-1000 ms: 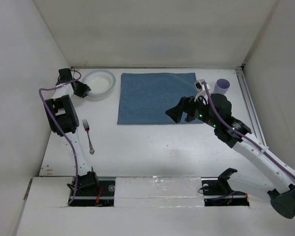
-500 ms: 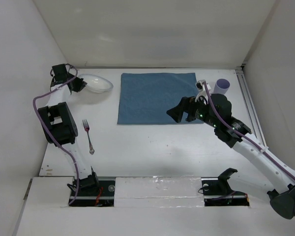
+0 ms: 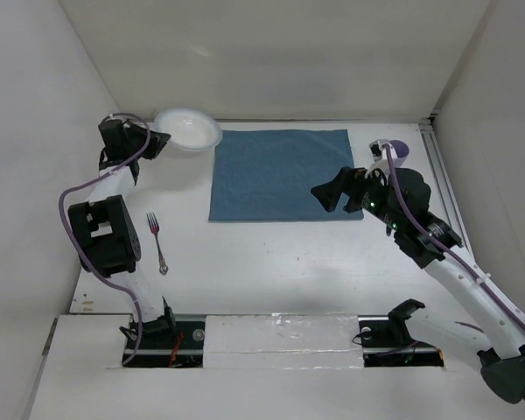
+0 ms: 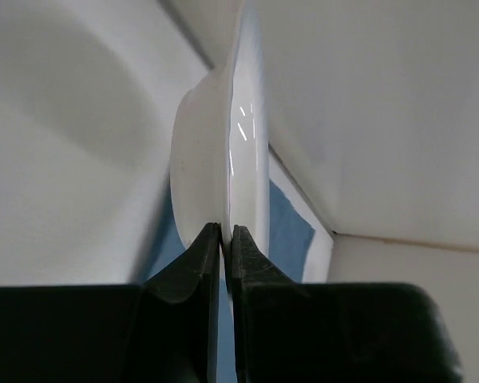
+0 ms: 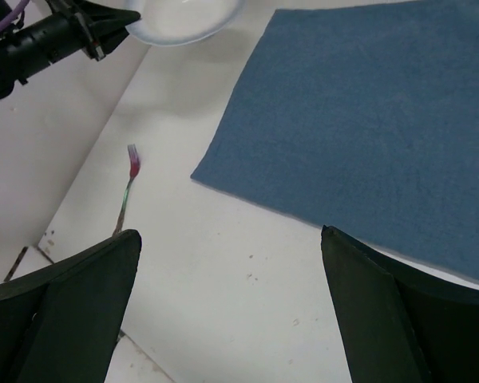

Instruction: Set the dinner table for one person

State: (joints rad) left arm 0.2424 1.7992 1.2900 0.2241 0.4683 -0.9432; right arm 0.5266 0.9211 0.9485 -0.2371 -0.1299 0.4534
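My left gripper (image 3: 160, 140) is shut on the rim of a white plate (image 3: 189, 129) and holds it lifted at the back left, beside the blue placemat (image 3: 280, 173). In the left wrist view the plate (image 4: 219, 159) stands edge-on between the closed fingers (image 4: 199, 263). My right gripper (image 3: 330, 192) is open and empty above the placemat's right part. A fork (image 3: 157, 241) lies on the white dinner table (image 3: 271, 262) at the left. A lilac cup (image 3: 397, 150) stands at the back right. The right wrist view shows the placemat (image 5: 367, 112), fork (image 5: 126, 191) and plate (image 5: 184, 17).
White walls enclose the table on the left, back and right. A rail (image 3: 442, 184) runs along the right edge. The arm bases and a taped strip (image 3: 280, 337) sit at the near edge.
My left gripper has lifted the plate off the table and carried it right, toward the placemat's back left corner. My right gripper has drawn back slightly to the right.
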